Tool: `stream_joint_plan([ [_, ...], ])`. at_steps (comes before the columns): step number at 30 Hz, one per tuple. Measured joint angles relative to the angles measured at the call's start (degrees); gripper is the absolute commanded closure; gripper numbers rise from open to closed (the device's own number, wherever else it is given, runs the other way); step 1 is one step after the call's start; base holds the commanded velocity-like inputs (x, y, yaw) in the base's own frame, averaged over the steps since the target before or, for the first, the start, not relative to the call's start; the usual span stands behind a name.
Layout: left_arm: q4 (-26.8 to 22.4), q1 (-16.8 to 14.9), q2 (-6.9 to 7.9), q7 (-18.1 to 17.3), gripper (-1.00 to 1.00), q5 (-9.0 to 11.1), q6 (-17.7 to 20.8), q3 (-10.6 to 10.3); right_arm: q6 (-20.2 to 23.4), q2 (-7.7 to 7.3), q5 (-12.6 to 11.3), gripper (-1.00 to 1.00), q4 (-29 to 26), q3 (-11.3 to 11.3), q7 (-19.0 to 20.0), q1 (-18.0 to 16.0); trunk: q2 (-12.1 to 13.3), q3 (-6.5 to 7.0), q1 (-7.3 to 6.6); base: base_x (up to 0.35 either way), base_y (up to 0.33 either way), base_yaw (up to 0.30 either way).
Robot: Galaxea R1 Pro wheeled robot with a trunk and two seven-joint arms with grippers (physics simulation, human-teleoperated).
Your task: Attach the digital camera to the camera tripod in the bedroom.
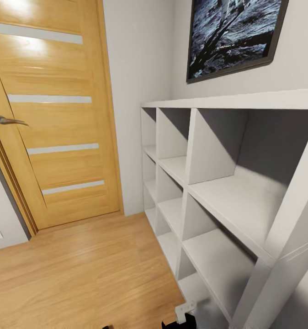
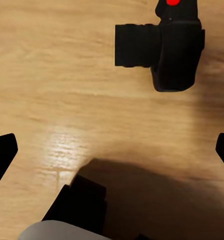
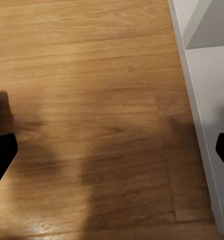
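Note:
The digital camera (image 2: 161,47) lies on the light wood floor (image 2: 67,90) in the left wrist view, a black body with a stubby lens and a red dot. My left gripper (image 2: 114,152) hangs above the floor a short way from it, open, its fingertips (image 2: 4,155) wide apart with nothing between them. My right gripper (image 3: 113,150) is also open and empty over bare floor, close to the base of the white cubby shelf (image 3: 201,80). The camera tripod is out of view.
The white cubby shelf (image 1: 227,183) runs along the right wall under a dark framed picture (image 1: 234,34). A closed wooden door (image 1: 53,114) stands ahead on the left. A white-and-black robot part (image 1: 185,313) pokes in at the bottom edge.

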Motion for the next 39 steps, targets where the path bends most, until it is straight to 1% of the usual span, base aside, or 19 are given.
stream_joint_plan([
  [33, -0.4, 0.0, 0.06, 0.26, -1.0, -0.08, -0.05, -0.18, -0.14, 0.0, 0.03, -1.0, -0.07, -0.05, -0.2, 0.0, -13.24, -5.92, 7.25, 0.0, 0.0, 0.0],
  [39, -2.53, 0.01, 0.12, 0.38, -1.0, -0.11, 0.37, -0.23, -0.14, 0.0, 0.02, -1.0, -0.13, -0.13, -0.47, 0.0, -15.64, -7.0, 8.57, 0.0, 0.0, 0.0],
])
